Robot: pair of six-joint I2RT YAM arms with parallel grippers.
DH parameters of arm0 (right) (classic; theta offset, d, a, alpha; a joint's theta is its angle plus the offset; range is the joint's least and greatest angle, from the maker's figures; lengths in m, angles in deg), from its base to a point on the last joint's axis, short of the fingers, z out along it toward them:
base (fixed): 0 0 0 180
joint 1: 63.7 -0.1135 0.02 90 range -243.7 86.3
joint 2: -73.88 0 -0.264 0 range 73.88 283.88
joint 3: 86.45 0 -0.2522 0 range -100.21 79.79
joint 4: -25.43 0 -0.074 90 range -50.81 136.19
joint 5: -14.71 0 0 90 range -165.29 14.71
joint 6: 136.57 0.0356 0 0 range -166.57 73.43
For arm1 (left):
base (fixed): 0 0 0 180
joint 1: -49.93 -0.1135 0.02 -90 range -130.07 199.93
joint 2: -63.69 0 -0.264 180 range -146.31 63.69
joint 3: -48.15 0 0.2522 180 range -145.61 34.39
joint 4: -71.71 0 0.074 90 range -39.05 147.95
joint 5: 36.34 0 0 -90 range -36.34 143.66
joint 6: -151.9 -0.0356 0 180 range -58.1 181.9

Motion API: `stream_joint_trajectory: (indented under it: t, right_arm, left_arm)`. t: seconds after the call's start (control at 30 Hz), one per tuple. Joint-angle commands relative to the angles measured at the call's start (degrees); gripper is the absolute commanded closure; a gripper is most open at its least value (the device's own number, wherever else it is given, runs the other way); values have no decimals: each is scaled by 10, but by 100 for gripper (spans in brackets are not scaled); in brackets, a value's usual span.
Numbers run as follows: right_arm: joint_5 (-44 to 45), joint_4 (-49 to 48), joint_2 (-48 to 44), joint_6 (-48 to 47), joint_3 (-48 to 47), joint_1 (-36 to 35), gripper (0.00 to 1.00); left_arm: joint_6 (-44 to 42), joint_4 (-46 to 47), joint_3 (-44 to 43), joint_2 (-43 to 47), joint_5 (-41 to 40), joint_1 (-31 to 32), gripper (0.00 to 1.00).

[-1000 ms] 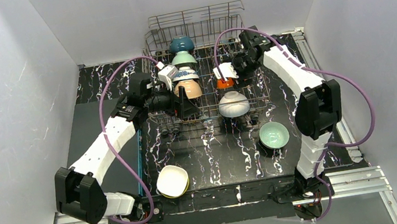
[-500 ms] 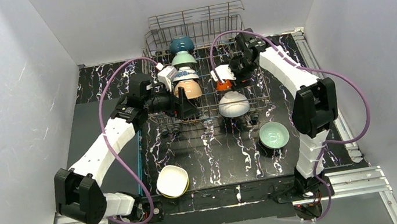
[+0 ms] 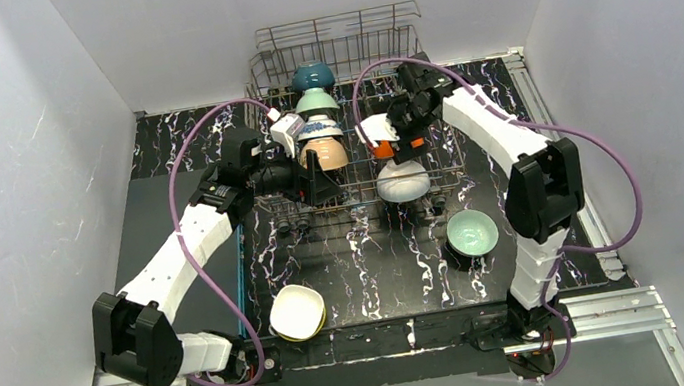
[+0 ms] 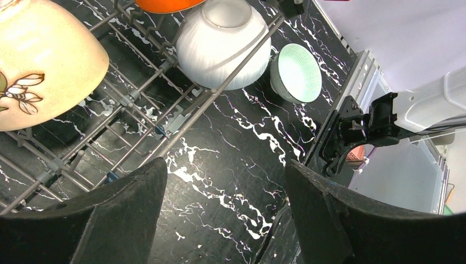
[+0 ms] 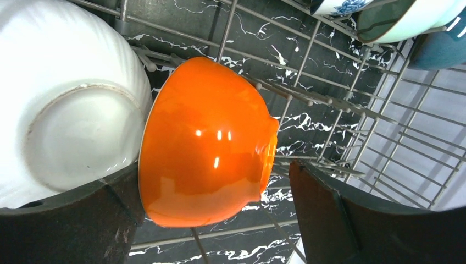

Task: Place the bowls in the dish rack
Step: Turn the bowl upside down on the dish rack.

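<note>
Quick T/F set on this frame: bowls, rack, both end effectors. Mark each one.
1. The glossy orange round bowl lies in the grey wire dish rack beside the white ribbed bowl. True.
2. The left end effector holds a bowl. False: its fingers stand apart with nothing between them.
3. A mint-green bowl sits opening-up on the black marbled table, outside the rack. True.
4. Every bowl is in the rack. False: the mint-green one and a white bowl with yellow outside are on the table.
5. The right end effector is shut. False: open, a finger on each side of the orange bowl.
</note>
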Motion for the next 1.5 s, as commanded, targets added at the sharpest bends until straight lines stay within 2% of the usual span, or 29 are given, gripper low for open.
stream_joint_trajectory:
  t: [0.0, 0.4, 0.47, 0.53, 0.63, 0.77, 0.83, 0.9, 1.1, 1.17, 1.33, 1.47]
  right_arm:
    - [0, -25, -58, 17, 12, -2, 1]
    - [-71, -23, -103, 73, 7, -2, 1]
    - [-77, -42, -105, 120, 9, -1, 1]
    - [-76, -77, -108, 190, 14, -1, 1]
    - [-42, -183, -120, 358, 41, -1, 1]
    - [80, -315, -134, 620, 70, -1, 1]
    - [148, -301, -127, 720, 55, -1, 1]
    - [181, -249, -115, 776, 29, 0, 1]
    - [182, -167, -106, 904, 31, 17, 1]
    - [157, -150, -101, 936, 35, 34, 1]
    - [-14, -157, -83, 1010, 62, 95, 2]
    - [-100, -158, -62, 1026, 79, 108, 10]
  left_arm:
    - [-2, -2, 5, 23, 1, -3, 24]
    - [-12, -11, -3, 24, -2, -4, 24]
    - [-12, -11, -4, 22, -2, -4, 24]
    - [-13, -12, -10, 18, -3, -4, 24]
    - [-11, -16, -25, 8, -3, -4, 24]
    - [-8, -17, -52, -13, -1, -4, 24]
    - [-6, -18, -62, -21, -1, -4, 24]
    - [-3, -20, -69, -28, -3, -4, 24]
    - [4, -20, -70, -34, -5, -4, 25]
    - [8, -21, -69, -33, -5, -4, 25]
    - [15, -19, -60, -29, -6, -4, 25]
    - [14, -19, -55, -23, -7, -4, 25]
